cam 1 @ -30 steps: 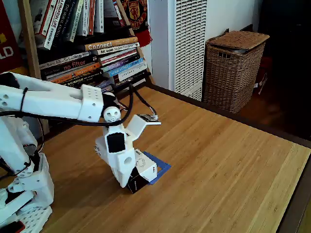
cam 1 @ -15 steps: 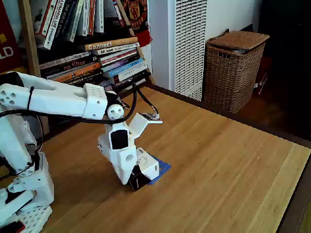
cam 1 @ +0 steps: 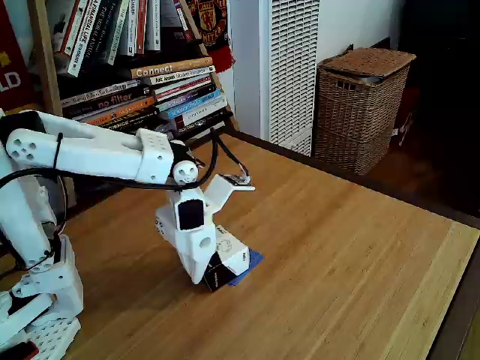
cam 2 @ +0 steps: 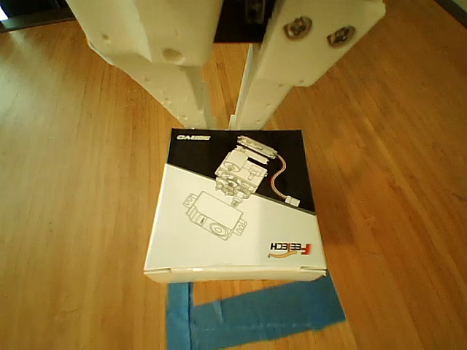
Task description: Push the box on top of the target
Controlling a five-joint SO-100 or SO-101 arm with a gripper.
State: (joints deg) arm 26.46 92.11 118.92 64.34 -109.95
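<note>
Since a second ago your box (cam 1: 226, 261) has slid further right in the fixed view, riding onto the target (cam 1: 250, 262), and the arm has stretched out with it. From the other view, the box (cam 2: 237, 204) covers most of the blue tape square (cam 2: 248, 313), with one strip and a corner showing past its far edge. Your gripper (cam 2: 225, 120) sits right behind the box, fingers nearly pressed together with a thin slit between them, tips at the box's black edge, pinching nothing. That looks close to done; a little more shove should hide the remaining tape. All of it rests on the wooden table (cam 1: 352, 255).
</note>
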